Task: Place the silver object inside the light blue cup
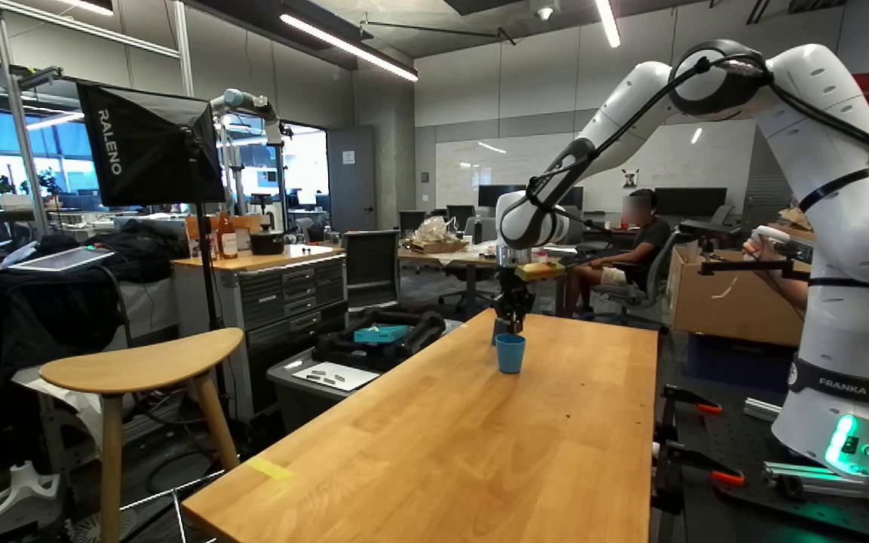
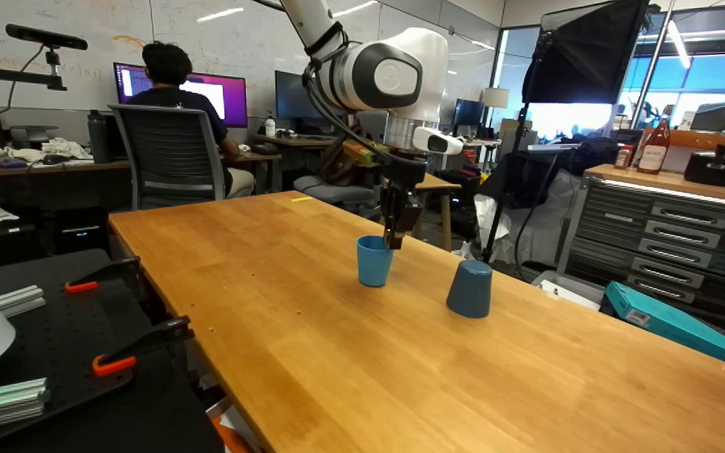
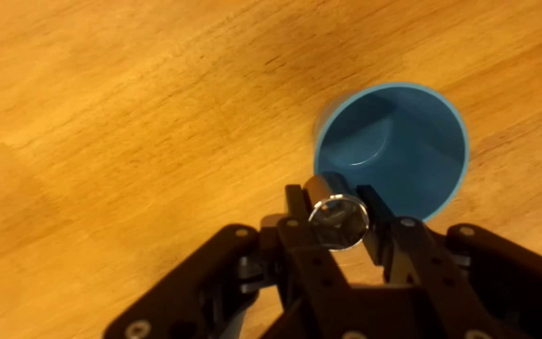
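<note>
The silver object point(image 3: 339, 223) is a shiny short cylinder with a round rim, held between the fingers of my gripper point(image 3: 330, 194) in the wrist view. The light blue cup point(image 3: 407, 155) stands upright with its mouth open, and its visible inside is bare. The cylinder and fingertips overlap the cup's near rim and hide part of it. In both exterior views the gripper point(image 1: 511, 326) point(image 2: 394, 242) points down at the rim of the cup point(image 1: 510, 356) point(image 2: 373, 263). I cannot tell whether they touch. The silver object cannot be made out in the exterior views.
A darker blue cup point(image 2: 470, 290) stands upside down on the wooden table point(image 2: 312, 352), near the light blue cup. In an exterior view it is partly hidden behind the gripper point(image 1: 496, 332). Clamps point(image 2: 114, 365) grip the table's edge on the robot's side.
</note>
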